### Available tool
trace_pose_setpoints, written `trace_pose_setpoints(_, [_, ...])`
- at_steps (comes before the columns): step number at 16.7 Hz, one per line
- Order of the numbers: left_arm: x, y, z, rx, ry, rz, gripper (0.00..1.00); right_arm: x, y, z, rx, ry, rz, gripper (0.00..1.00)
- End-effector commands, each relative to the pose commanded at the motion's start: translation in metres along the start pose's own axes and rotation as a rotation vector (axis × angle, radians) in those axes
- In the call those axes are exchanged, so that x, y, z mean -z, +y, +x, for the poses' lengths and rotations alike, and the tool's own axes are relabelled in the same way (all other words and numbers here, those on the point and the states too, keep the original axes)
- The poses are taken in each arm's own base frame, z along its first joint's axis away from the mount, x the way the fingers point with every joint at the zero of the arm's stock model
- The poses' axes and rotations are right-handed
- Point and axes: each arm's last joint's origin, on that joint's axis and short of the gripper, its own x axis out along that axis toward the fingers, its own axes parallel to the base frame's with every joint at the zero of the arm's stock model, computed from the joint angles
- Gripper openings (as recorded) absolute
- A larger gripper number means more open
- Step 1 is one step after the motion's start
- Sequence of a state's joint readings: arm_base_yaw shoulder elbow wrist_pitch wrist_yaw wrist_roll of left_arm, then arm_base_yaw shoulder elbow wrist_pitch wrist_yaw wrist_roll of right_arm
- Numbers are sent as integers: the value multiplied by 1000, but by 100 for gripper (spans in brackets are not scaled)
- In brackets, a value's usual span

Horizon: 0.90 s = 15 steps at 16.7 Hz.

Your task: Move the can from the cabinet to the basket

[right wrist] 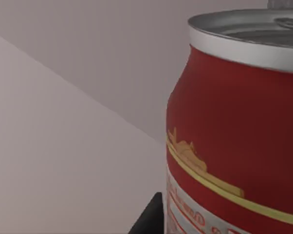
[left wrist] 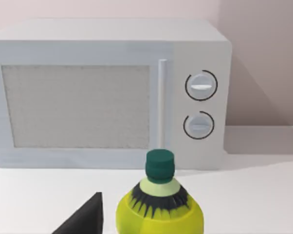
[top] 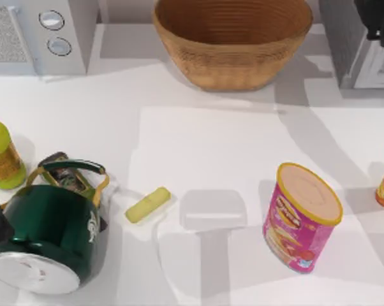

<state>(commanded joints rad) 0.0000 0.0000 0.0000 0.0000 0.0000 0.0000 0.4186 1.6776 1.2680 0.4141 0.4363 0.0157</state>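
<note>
Close against the right pincer's camera at the cabinet [top: 361,54], the red can [right wrist: 234,131] is seen, its grip state impossible to tell; a loose hold could drop it short of the wicker basket [top: 233,44].

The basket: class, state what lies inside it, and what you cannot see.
The basket shows bare woven wicker inside; no can. Its near inner wall is hidden by the rim. The can appears close in the right wrist view.

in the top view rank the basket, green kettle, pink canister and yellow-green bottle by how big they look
1. basket
2. green kettle, cut by the frame edge, so its rank against the basket is unsure
3. pink canister
4. yellow-green bottle, partly cropped
</note>
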Motion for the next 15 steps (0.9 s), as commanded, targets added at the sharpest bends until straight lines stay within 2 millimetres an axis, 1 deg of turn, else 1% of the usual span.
trace_pose_setpoints(2, [0, 0, 0, 0, 0, 0, 100, 24, 35, 33, -1, 8, -2, 0])
trace_pose_setpoints(3, [0, 0, 0, 0, 0, 0, 100, 37, 51, 46, -1, 11, -3, 0])
trace_pose_setpoints(5, [0, 0, 0, 0, 0, 0, 100, 61, 78, 64, -2, 13, -3, 0])
trace_pose_setpoints(7, [0, 0, 0, 0, 0, 0, 100, 79, 97, 75, -3, 12, -1, 0])
trace_pose_setpoints(8, [0, 0, 0, 0, 0, 0, 100, 85, 104, 78, -4, 11, 0, 0])
trace_pose_setpoints(10, [0, 0, 0, 0, 0, 0, 100, 90, 109, 80, -4, 9, 1, 0])
trace_pose_setpoints(13, [0, 0, 0, 0, 0, 0, 100, 90, 109, 80, -4, 9, 1, 0])
trace_pose_setpoints(14, [0, 0, 0, 0, 0, 0, 100, 95, 107, 81, -2, 23, -5, 0])
trace_pose_setpoints(15, [0, 0, 0, 0, 0, 0, 100, 95, 107, 81, -3, 22, -4, 0])
